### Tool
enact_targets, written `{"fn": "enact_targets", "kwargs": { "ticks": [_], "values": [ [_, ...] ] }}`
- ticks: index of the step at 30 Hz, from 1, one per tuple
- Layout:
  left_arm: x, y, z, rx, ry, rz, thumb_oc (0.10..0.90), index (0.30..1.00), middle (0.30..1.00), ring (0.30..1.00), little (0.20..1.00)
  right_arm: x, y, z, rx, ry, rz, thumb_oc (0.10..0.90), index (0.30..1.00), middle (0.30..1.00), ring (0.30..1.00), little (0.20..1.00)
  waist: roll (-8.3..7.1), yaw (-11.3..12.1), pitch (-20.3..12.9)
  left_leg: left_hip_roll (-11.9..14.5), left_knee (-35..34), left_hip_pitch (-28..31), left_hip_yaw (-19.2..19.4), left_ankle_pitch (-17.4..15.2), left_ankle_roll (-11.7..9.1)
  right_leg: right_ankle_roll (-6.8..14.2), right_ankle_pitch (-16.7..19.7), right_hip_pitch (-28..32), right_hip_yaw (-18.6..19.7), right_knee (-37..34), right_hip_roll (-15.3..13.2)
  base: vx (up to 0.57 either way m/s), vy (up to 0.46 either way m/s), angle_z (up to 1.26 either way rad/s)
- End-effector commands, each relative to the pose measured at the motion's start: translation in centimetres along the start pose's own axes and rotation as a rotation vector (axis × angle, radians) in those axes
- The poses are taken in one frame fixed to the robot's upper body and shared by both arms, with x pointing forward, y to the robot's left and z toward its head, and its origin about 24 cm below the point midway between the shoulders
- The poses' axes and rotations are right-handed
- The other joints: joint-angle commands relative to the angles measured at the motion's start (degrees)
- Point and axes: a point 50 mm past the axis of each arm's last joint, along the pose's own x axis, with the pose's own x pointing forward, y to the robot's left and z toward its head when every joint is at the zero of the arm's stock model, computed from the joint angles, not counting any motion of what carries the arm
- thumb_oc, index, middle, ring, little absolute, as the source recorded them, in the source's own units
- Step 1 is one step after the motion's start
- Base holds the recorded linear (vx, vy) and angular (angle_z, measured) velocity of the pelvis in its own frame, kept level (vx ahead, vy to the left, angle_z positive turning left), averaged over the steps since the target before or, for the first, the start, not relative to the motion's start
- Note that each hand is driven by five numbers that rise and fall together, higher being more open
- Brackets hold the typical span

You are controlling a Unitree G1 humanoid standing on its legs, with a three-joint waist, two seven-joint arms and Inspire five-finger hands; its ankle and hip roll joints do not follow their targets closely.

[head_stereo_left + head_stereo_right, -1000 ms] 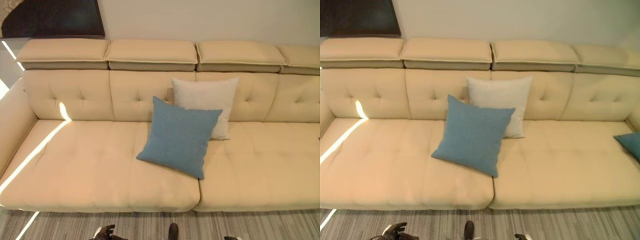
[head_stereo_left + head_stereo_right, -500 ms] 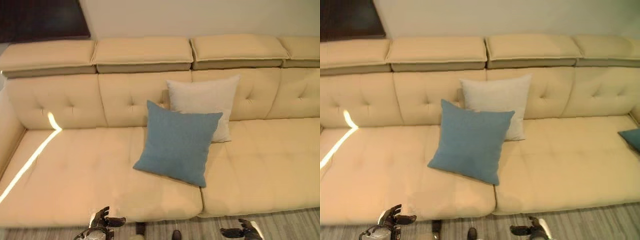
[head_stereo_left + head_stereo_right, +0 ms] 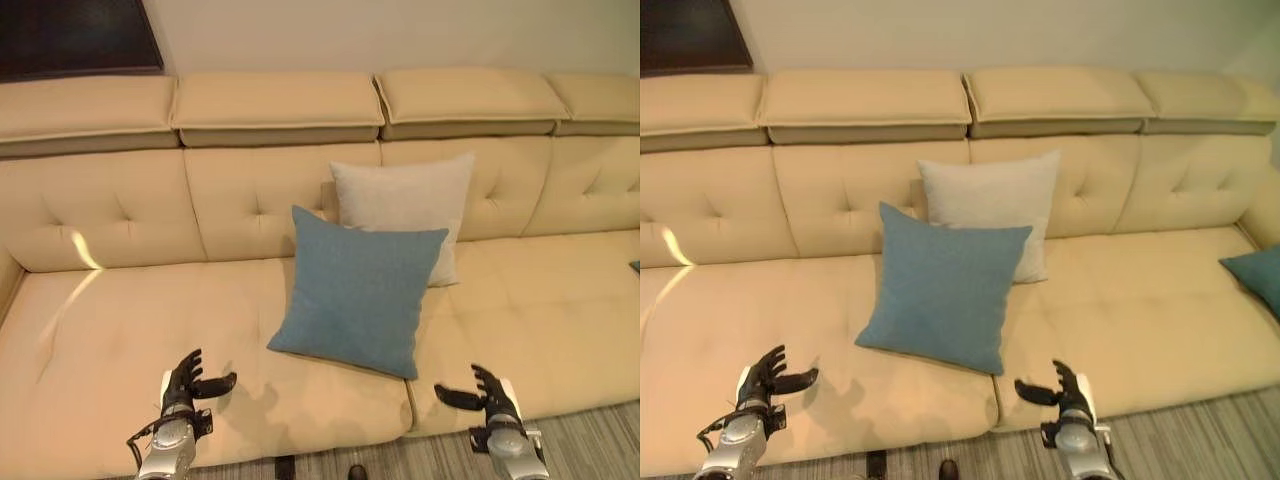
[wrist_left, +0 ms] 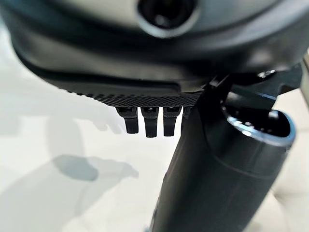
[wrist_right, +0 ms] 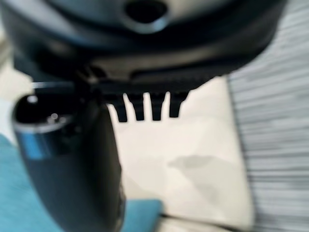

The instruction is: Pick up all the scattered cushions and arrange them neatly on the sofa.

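Left hand (image 3: 183,385): held above the near edge of the sofa seat, left of the blue cushion, fingers spread and straight, thumb out to the side, holding nothing.
Right hand (image 3: 490,395): held above the near edge of the seat, right of the blue cushion, fingers loose and apart, thumb stretched toward the middle, holding nothing.
Sofa (image 3: 130,310): long, cream, with tufted backrest and flat headrest pads along the far side; it spans the whole width of the head views.
Blue cushion (image 3: 358,290): stands tilted on the seat near the middle, leaning back, its lower corner close to the seam between two seat pads; the right hand's thumb is close to that corner.
White cushion (image 3: 405,200): upright against the backrest, just behind the blue cushion and to its right, partly covered by it.
Second blue cushion (image 3: 1255,275): lies at the far right end of the seat, cut off by the edge of the right eye view.
Rug (image 3: 1200,440): grey, striped, on the floor at the near right, in front of the sofa.
Dark panel (image 3: 75,35): on the wall at the far left, above the headrests.
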Motion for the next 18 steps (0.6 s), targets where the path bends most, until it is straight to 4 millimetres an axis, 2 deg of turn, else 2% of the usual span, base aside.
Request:
{"fn": "enact_targets", "kwargs": {
  "ticks": [1,2,4,5,6,7,8,10,16,17,18],
  "values": [
    [2.0,-1.3,8.7,-0.086,-0.314,-0.014,0.8,0.9,0.9,0.9,0.9,1.8,-3.1,7.3,0.127,-0.262,-0.132,0.8,0.9,0.9,0.9,0.9,0.43,0.01,-0.25,0.09,0.16,-0.11,0.08,-5.86,-2.3,3.69,2.63,-5.42,1.42,0.35,1.29,-0.11,-0.019,-0.14],
    [2.0,-1.3,8.7,-0.087,-0.315,-0.014,0.8,0.9,0.9,0.9,0.9,1.8,-3.1,7.3,0.128,-0.263,-0.132,0.8,0.9,0.9,0.9,0.9,0.43,0.0,-0.34,0.1,0.16,-0.29,0.07,-5.83,-2.3,3.68,2.66,-5.6,1.42,0.35,1.3,-0.15,-0.028,-0.1],
    [2.1,-2.2,10.4,-0.111,-0.364,-0.041,0.8,0.9,0.9,0.9,0.9,2.0,-2.7,9.1,0.164,-0.312,-0.121,0.8,0.9,0.9,0.9,0.9,0.64,-0.16,-0.26,0.17,0.16,-2.78,-0.03,-5.29,-2.36,3.8,3.31,-8.31,1.5,0.35,1.41,-0.11,-0.028,-0.03],
    [2.2,-3.4,12.5,-0.16,-0.419,-0.061,0.8,0.9,0.9,0.9,0.9,2.1,-2.1,11.2,0.209,-0.37,-0.109,0.8,0.9,0.9,0.9,0.9,0.87,-0.26,0.46,0.15,0.16,-5.12,-0.26,-4.65,-2.41,3.89,4.08,-10.8,1.44,0.35,1.48,-0.1,-0.029,-0.04],
    [2.2,-3.4,12.5,-0.161,-0.42,-0.061,0.8,0.9,0.9,0.9,0.9,2.1,-2.2,11.3,0.209,-0.371,-0.109,0.8,0.9,0.9,0.9,0.9,0.89,-0.29,0.34,0.15,0.16,-5.34,-0.29,-4.61,-2.41,3.89,4.11,-11.0,1.41,0.35,1.48,-0.12,-0.036,-0.03],
    [2.3,-4.4,14.2,-0.188,-0.463,-0.082,0.8,0.9,0.9,0.9,0.9,2.2,-1.7,13.1,0.242,-0.416,-0.099,0.8,0.9,0.9,0.9,0.9,1.03,-0.36,0.85,-0.02,0.16,-7.7,-0.54,-3.95,-2.48,3.88,4.88,-13.41,1.37,0.35,1.53,-0.05,-0.017,0.01],
    [2.3,-4.4,14.3,-0.189,-0.464,-0.082,0.8,0.9,0.9,0.9,0.9,2.2,-1.8,13.1,0.243,-0.416,-0.099,0.8,0.9,0.9,0.9,0.9,1.04,-0.38,0.76,-0.02,0.16,-7.87,-0.55,-3.91,-2.47,3.88,4.91,-13.57,1.35,0.35,1.53,-0.08,-0.025,0.01],
    [2.2,-5.3,16.1,-0.204,-0.511,-0.104,0.8,0.9,0.9,0.9,0.9,2.2,-1.4,14.9,0.272,-0.458,-0.088,0.8,0.9,0.9,0.9,0.9,1.24,-0.41,0.98,-0.18,0.16,-10.23,-0.68,-3.14,-2.58,3.82,5.74,-15.87,1.26,0.35,1.48,-0.03,-0.011,-0.01],
    [2.2,-5.3,16.1,-0.205,-0.512,-0.104,0.8,0.9,0.9,0.9,0.9,2.3,-1.4,15.0,0.273,-0.459,-0.089,0.8,0.9,0.9,0.9,0.9,1.26,-0.43,0.82,-0.19,0.16,-10.48,-0.71,-3.09,-2.58,3.82,5.78,-16.11,1.24,0.35,1.48,0.0,0.0,0.0],
    [2.3,-6.3,21.7,-0.164,-0.637,-0.133,0.8,0.9,0.9,0.9,0.9,2.0,-0.4,20.3,0.35,-0.57,-0.055,0.8,0.9,0.9,0.9,0.9,1.65,-0.4,1.54,-0.21,0.16,-15.7,-0.92,-1.55,-3.04,3.9,6.94,-21.23,1.38,0.35,1.34,0.01,-0.031,0.02],
    [2.3,-6.4,22.8,-0.157,-0.658,-0.137,0.8,0.9,0.9,0.9,0.9,1.9,-0.3,21.4,0.368,-0.596,-0.047,0.8,0.9,0.9,0.9,0.9,1.72,-0.49,1.49,-0.26,0.16,-16.9,-1.0,-1.26,-3.14,3.92,7.18,-22.49,1.43,0.35,1.33,0.01,-0.037,-0.07]
  ]
}}
